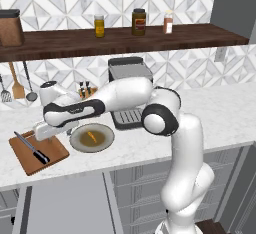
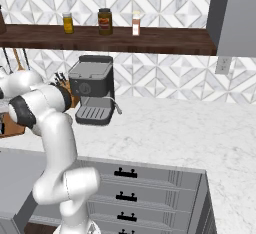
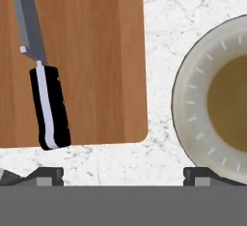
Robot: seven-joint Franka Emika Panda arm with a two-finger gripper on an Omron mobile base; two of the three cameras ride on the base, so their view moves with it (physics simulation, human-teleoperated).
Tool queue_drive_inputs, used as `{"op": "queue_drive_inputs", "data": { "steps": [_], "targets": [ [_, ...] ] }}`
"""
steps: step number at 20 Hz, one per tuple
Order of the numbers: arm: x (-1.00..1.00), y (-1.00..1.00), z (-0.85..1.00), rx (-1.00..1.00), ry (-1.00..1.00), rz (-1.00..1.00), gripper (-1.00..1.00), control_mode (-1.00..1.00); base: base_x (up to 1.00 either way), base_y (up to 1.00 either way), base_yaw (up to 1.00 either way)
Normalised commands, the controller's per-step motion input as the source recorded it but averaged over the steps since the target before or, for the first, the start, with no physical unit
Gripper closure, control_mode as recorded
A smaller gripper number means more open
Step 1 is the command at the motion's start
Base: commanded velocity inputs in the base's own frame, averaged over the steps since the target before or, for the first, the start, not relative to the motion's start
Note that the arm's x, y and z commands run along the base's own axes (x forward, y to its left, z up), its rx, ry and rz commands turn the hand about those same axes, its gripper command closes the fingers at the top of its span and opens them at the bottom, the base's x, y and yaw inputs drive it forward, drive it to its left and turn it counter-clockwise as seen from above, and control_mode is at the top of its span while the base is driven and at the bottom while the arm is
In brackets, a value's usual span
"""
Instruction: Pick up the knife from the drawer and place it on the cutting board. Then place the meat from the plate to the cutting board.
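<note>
Knife (image 1: 32, 148) lying flat on cutting board (image 1: 50, 159); end effector (image 3: 123, 176) hovering over worktop (image 3: 161, 75) between board and plate (image 3: 190, 104), fingers spread wide, gripping nothing.

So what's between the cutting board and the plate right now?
Bare marble counter separates the cutting board and the plate, as the hand view shows.

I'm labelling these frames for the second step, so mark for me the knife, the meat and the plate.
Black-handled, silver-bladed knife (image 3: 48, 106): hand view, on its handle.
Tiny orange-yellow piece of meat (image 1: 92, 137): left base view, on its middle.
Round olive-grey plate (image 1: 76, 140): left base view, on its pale rim.
</note>
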Motion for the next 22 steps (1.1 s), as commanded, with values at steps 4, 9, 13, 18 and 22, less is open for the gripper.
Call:
{"op": "queue_drive_inputs", "data": {
  "steps": [4, 9, 13, 18, 22],
  "targets": [
    [0.00, -0.97, -0.14, 0.00, 0.05, -0.05, -1.00, -1.00, 0.00, 0.00, 0.00],
    [0.02, -0.67, -0.28, 0.00, 0.04, -0.02, -1.00, -1.00, 0.00, 0.00, 0.00],
    [0.39, -0.49, 0.04, 0.00, 0.03, -0.01, -1.00, -1.00, 0.00, 0.00, 0.00],
    [0.66, -0.18, 0.14, -0.01, 0.06, -0.06, -1.00, -1.00, 0.00, 0.00, 0.00],
    [0.44, 0.02, -0.03, -0.03, 0.08, -0.03, -1.00, -1.00, 0.00, 0.00, 0.00]
  ]
}}
